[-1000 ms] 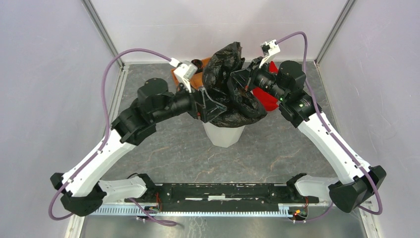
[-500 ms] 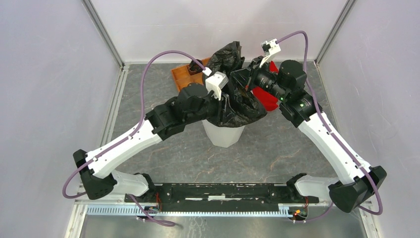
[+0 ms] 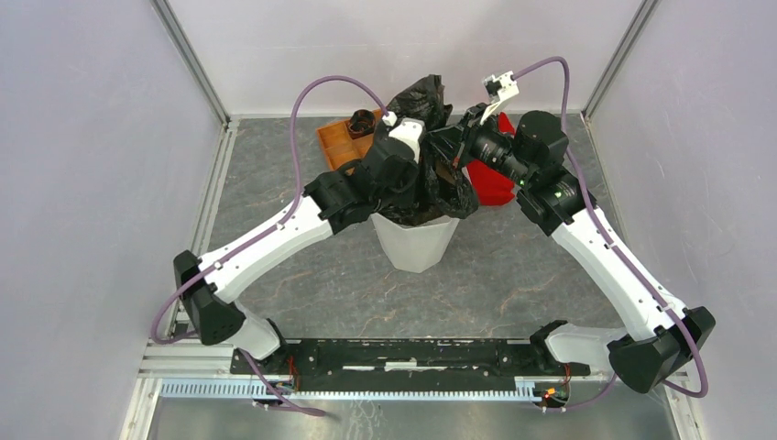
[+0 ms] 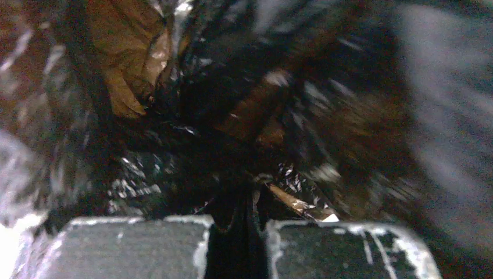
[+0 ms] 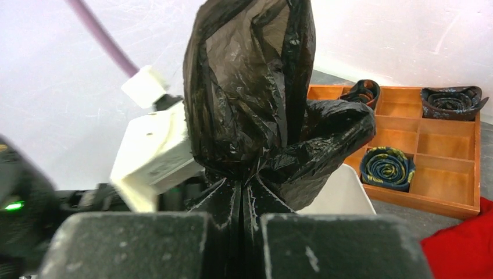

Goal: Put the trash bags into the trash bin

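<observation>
I see the bag [image 3: 427,95] bunched over the mouth of the bin [image 3: 417,246]. Right gripper [image 5: 241,229]: jaws pinched tight on a raised fold of the bag. Left gripper [image 4: 235,224]: jaws closed on film within the bunch.
</observation>
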Controlling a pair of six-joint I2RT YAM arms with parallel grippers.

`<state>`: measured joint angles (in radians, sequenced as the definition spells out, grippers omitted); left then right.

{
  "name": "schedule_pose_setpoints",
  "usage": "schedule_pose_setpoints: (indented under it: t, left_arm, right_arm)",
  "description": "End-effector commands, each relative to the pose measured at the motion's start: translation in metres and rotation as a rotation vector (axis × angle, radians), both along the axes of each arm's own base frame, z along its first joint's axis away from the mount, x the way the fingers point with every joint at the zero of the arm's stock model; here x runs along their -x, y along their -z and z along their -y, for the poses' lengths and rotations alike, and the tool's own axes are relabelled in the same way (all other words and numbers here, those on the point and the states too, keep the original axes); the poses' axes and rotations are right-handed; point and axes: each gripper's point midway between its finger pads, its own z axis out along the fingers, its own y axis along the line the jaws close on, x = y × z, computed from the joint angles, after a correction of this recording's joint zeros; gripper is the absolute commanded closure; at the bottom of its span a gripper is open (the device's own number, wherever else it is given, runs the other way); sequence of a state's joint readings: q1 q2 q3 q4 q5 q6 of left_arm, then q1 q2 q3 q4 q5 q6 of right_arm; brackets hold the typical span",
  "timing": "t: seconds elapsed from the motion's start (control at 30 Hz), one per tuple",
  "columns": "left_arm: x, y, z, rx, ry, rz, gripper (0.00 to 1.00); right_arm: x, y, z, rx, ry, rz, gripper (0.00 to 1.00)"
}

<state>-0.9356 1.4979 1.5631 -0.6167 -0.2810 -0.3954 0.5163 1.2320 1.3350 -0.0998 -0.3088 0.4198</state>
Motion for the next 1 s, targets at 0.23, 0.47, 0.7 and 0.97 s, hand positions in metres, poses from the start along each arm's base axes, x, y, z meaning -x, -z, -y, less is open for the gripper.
schedule_pose_setpoints:
  t: [0.23,0.47,0.7,0.97]
  left_arm:
    - [0.007,-0.022,-0.004,0.138,0.004,0.008,0.7]
    - [0.034,-0.08,-0.035,0.237,0.044,0.103,0.15]
    - [0.025,-0.074,-0.09,0.113,-0.154,0.156,0.0]
    - [-0.001,-0.038,-0.061,-0.023,-0.121,0.124,0.33]
  right_arm:
    - [0.005,0.012,-0.008,-0.038,-0.03,-0.011,1.0]
    - [0.005,0.009,-0.004,-0.011,-0.019,0.009,1.0]
    - [0.011,0.007,-0.003,0.028,-0.043,0.014,1.0]
    - [0.016,0.008,-0.009,0.029,-0.076,0.005,1.0]
